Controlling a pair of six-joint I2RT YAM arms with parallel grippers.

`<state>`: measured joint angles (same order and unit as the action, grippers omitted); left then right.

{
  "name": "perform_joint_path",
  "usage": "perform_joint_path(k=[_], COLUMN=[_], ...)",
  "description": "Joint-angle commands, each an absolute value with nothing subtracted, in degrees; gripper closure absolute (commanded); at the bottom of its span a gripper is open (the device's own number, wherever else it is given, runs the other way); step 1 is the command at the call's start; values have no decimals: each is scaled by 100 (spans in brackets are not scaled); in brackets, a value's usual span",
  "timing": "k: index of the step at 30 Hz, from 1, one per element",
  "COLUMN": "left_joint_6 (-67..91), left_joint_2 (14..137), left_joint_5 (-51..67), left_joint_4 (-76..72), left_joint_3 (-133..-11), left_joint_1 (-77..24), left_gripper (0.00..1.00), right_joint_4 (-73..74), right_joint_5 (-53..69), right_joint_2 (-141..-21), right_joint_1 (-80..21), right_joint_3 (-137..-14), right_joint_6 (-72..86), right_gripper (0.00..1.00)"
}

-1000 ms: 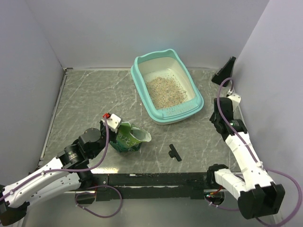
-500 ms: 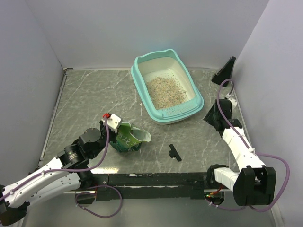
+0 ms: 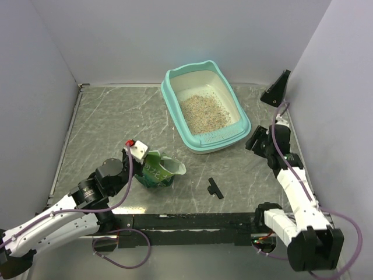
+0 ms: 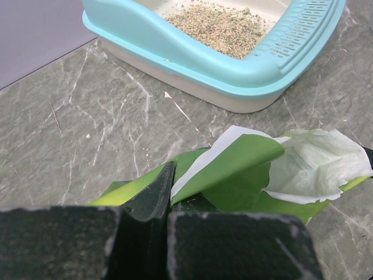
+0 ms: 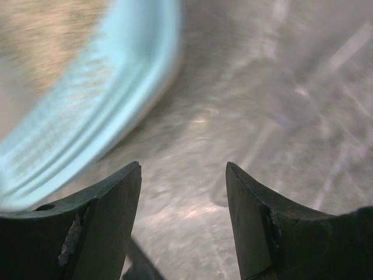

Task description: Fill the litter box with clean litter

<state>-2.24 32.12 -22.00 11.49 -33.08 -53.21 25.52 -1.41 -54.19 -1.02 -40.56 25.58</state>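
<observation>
Litter (image 3: 204, 112) is spread thinly in the box (image 3: 218, 140), upper centre; more seems needed. The bag (image 3: 158, 170) is pinched by the left claw (image 4: 167, 198); the right claw (image 5: 183, 186) is spread, empty.

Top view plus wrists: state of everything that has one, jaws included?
litter box, upright, partly filled.
clean litter, piled mid-box, some floor bare.
green bag, torn open, crumpled.
left gripper, jaws shut on green bag.
right gripper, jaws open, empty.
small black part, lying loose, untouched.
</observation>
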Motion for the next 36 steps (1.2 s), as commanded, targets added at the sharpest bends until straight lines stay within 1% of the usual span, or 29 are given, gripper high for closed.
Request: perform_joint_path(k=[1,4,5,7,8,10,11,13,17,24,27,33,36], left_joint_6=[-176,-185,-167,-80,-53,-35,165,246,465,642,650,615,624], left_joint_2=[3085,3006,2962,2909,2874,2830,2778,2716,2654,2628,2602,2575,2584], left_joint_5=[-2373,-2461,-2487,-2636,-2689,-2829,-2874,-3040,-3269,-3532,-3638,-3621,-3586], left_joint_4=[1002,1011,1002,1011,1002,976,976,975,1019,1072,1055,1046,1063], left_joint_3=[-3357,-3366,-3375,-3410,-3419,-3454,-3463,-3515,-3621,-3656,-3639,-3621,-3621], left_joint_1=[-5282,-5238,-5221,-5142,-5107,-4993,-4957,-4852,-4650,-4526,-4518,-4518,-4518], left_gripper=[99,99,99,99,99,99,99,99,99,99,99,99,99], right_joint_4=[2232,2136,2040,1803,1706,1382,1258,907,668,36,-535,-1677,-1967], right_joint_5=[1709,1863,1837,1889,1907,2082,2448,2802,3707,3411,3244,3164,3252], right_joint_2=[-5106,-5142,-5133,-5124,-5107,-5002,-4949,-4791,-4772,-5501,-5800,-6398,-6758], right_joint_1=[-499,-1140,-1673,-2090,-2483,-2732,-2864,-2970,-3128,-4120,-4411,-4588,-4614], right_joint_3=[-4561,-4702,-4685,-4667,-4623,-4570,-4448,-4290,-4245,-4359,-4342,-4324,-4421], right_joint_6=[1654,1249,1039,827,626,458,240,45,-474,-852,-940,-949,-976], right_gripper=[32,31,31,30,29,27,24,21,19,17,16,16,16])
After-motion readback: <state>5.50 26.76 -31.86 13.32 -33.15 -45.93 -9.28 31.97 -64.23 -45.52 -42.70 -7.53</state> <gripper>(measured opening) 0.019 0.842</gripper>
